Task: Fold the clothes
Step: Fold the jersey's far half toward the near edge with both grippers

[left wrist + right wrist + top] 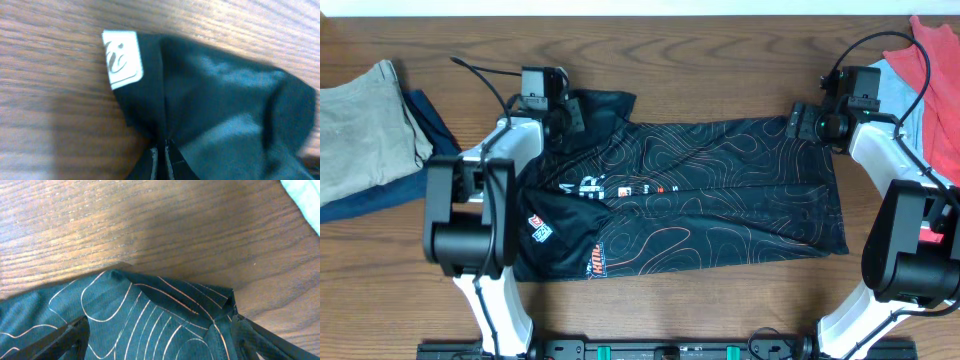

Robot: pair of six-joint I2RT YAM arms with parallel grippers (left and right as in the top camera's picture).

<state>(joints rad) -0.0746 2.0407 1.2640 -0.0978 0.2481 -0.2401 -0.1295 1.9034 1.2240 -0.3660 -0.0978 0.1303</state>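
The jersey (720, 190) lies spread flat on the surface (670, 45), stretched from one set of jaws to the other. The left jaws are pressed together on a bunched tip of black cloth, and a white label (122, 59) lies just beyond them. The right jaws stand wide apart, straddling the jersey's far corner, which sits between them and is not yet gripped. The step looks like taking the far edge at both ends to fold it over toward the robot. To do it well, the right jaws should close low enough to catch every layer at that corner, since the shiny cloth will likely slip from a shallow pinch. Both ends should then rise together and level, keeping the edge taut between the jaws, before it is carried over and laid down with the edges matched. The jersey's long axis runs straight from the left jaws to the right jaws. The lettered, logo-bearing end lies by the left jaws, and the straight plain edge, probably the hem, faces the right jaws.
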